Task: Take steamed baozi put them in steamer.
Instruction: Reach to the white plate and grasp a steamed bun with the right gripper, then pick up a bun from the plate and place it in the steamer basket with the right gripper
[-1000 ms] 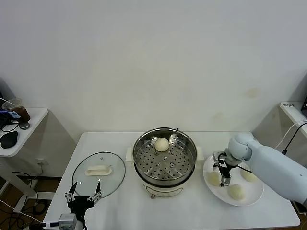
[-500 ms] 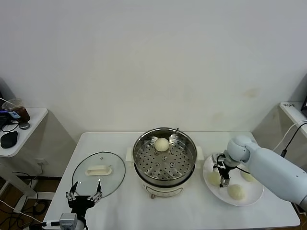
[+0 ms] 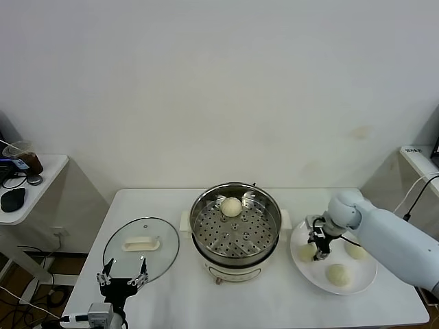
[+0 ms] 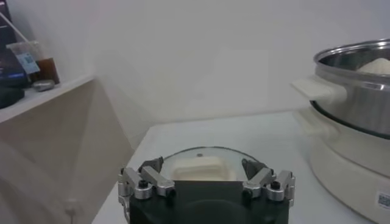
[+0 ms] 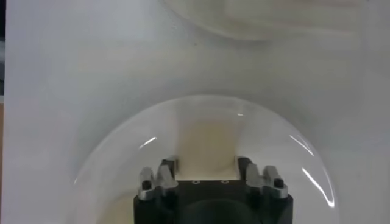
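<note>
Right gripper — jaws closing on a baozi at the plate's nine o'clock edge, three o'clock of the steamer. Left gripper idle, jaws wide apart.

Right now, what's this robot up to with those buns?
It is moving steamed baozi from a white plate into the steamer. One bun already sits on the perforated tray. The right gripper is down on the plate, its fingers around a second bun; two more wait there. The left gripper hangs open near the glass lid.
</note>
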